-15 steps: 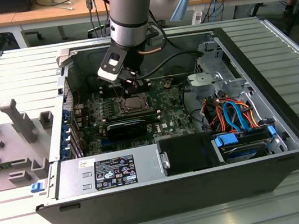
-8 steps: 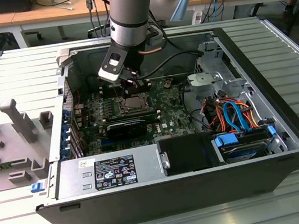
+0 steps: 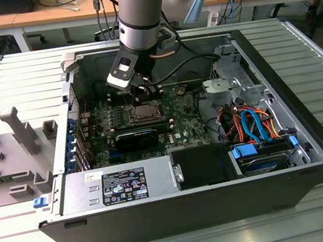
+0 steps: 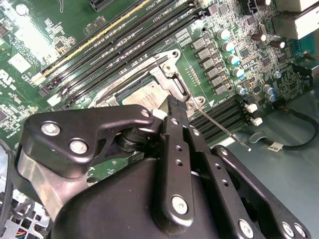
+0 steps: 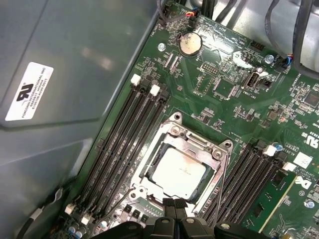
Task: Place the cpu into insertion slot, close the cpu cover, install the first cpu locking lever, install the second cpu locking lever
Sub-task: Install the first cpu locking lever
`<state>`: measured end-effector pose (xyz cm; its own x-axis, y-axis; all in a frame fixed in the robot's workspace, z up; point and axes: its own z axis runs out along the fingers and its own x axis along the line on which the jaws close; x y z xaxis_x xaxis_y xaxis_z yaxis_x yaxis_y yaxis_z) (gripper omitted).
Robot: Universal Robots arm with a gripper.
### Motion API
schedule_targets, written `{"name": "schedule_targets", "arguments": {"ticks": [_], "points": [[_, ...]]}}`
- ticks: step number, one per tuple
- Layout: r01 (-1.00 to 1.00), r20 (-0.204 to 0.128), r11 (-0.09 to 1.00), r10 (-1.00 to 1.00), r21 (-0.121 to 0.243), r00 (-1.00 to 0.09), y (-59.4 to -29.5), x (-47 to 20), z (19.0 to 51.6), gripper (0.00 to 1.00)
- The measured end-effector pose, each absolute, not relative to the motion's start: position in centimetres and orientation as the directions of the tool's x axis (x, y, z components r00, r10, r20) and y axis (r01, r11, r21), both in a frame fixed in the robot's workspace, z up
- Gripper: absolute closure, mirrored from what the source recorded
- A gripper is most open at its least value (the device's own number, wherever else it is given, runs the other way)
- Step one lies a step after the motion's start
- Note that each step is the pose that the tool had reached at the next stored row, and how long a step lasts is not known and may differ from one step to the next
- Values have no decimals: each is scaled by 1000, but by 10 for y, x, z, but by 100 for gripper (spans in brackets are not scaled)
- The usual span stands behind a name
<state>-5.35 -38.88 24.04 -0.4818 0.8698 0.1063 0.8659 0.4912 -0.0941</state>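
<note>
1. We see the gripper (image 5: pixel 175 205) low inside the open computer case (image 3: pixel 307 110), at the edge of the insertion slot (image 5: pixel 151 164). In the exterior view the arm reaches down to the slot from above.
2. The jaws are drawn together. In the first wrist view the two black fingertips (image 5: pixel 169 205) meet side by side, and we see nothing pinched between them.
3. The cpu (image 5: pixel 179 172) lies flat in the slot with its silvery top up, square to the slot's sides.
4. The cpu cover (image 5: pixel 199 141) is down over the slot. Its metal frame rings the chip, which shows through the central window.
5. A thin locking lever (image 4: pixel 219 127) angles out from the slot's corner nearest the fingertips. It crosses the black memory slots on that side, and its free end sits well away from the slot. We cannot tell whether the fingertips touch it.
6. Another bank of memory slots (image 5: pixel 119 144) runs along the far side of the slot from that lever (long, narrow and dark, with white clips at their ends).
7. The green motherboard (image 5: pixel 224 89) spreads out around the slot on every side.
</note>
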Motion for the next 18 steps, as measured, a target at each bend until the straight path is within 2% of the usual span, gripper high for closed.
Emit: {"name": "schedule_targets", "arguments": {"ticks": [18], "points": [[836,106,540,841,-94,-531,-389,-54,240,89]]}}
